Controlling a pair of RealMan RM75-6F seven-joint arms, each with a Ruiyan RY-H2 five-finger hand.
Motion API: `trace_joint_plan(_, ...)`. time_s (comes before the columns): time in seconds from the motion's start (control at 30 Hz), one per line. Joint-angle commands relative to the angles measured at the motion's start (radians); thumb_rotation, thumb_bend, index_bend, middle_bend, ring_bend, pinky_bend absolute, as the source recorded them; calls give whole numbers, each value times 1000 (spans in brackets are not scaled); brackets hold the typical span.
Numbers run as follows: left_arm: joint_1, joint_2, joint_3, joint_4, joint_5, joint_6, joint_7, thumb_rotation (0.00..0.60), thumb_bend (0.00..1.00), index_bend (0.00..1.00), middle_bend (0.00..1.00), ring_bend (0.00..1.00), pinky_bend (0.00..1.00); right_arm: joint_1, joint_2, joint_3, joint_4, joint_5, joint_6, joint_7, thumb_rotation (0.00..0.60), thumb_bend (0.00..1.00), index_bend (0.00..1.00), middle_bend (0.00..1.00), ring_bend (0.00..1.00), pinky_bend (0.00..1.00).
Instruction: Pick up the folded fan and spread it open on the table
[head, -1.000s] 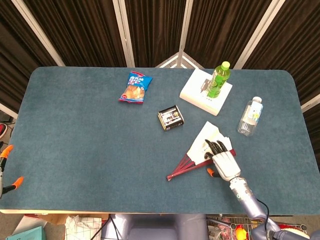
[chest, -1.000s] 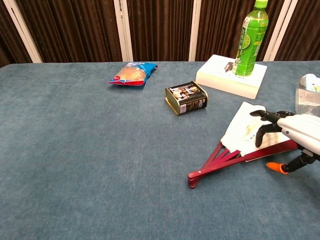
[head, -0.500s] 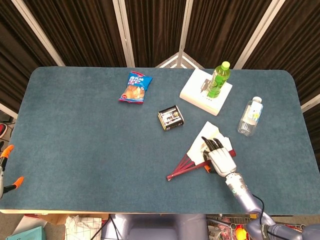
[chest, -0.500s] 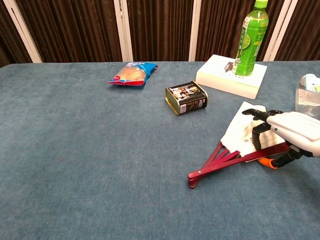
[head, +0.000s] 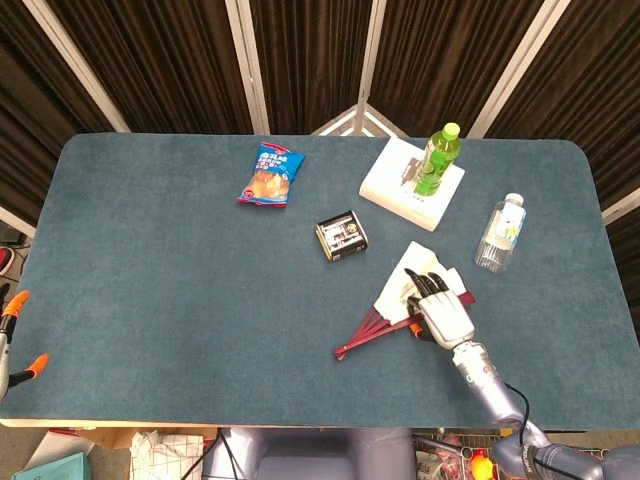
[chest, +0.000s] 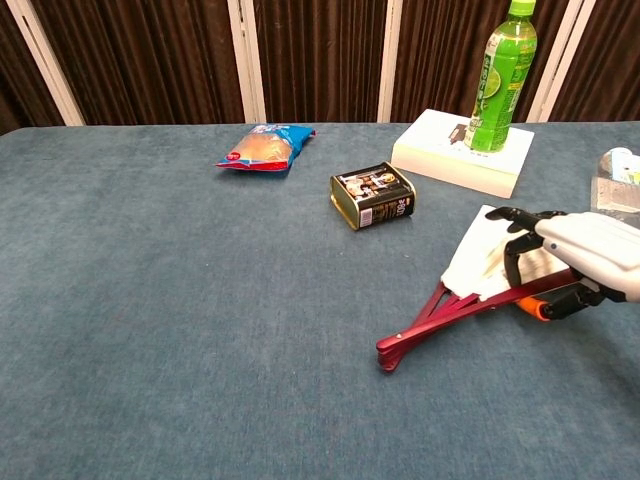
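The fan (head: 400, 305) lies on the tabletop (head: 150, 300) right of centre, between the tin (head: 342, 236) and the near edge. It is partly spread: red ribs meet at a pivot pointing toward the near left, and the white leaf opens toward the clear bottle (head: 501, 232).

The right hand (head: 441, 312) sits over the wide end of the fan, dark fingers (chest: 515, 262) curled down onto the leaf and the nearest red rib, with an orange-tipped thumb low beside that rib. It looks as if it has the outer rib lightly pinched, though the chest view does not show the contact clearly enough to be sure; the fan may only be pressed against the cloth. Working at the wide end makes sense, since pulling the outer rib sideways there, around the pivot, would spread the leaf further.

The left hand (head: 10, 345) shows only as orange tips at the left edge of the head view, far from the fan; it is open.

The green bottle (chest: 500, 75) stands upright on a white box (chest: 455, 152) at the far right, its label showing lime slices but no readable words. The tin lies on its side with a pictured label and a barcode, text too small to read. A blue snack bag (head: 271, 174) with a red strip lies further back; its print is illegible too.
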Motion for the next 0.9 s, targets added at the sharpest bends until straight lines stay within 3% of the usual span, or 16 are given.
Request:
trace_joint_plan(0.03, 0, -1, 1, -1, 1, 0, 2, 600, 20, 147, 0, 0, 0, 0, 6, -1, -3, 0, 5, 2, 600, 450, 635, 101, 170, 146)
trace_joint_plan(0.3, 2, 2, 5, -5, 8, 3, -1, 600, 20, 147, 0, 0, 0, 7, 18, -3, -12, -14, 29, 21, 600, 459, 756, 129, 195, 163)
trace_joint_plan(0.6, 2, 5, 5, -4, 5, 0, -6, 600, 20, 147, 0, 0, 0, 33, 57, 9, -45, -38, 53, 19, 600, 458, 787, 139, 204, 167)
trace_joint_plan(0.9, -10, 8, -6, -2, -27, -34, -12, 600, 20, 147, 0, 0, 0, 68, 212, 35, -213, -59, 55, -21, 600, 461, 823, 138, 205, 168)
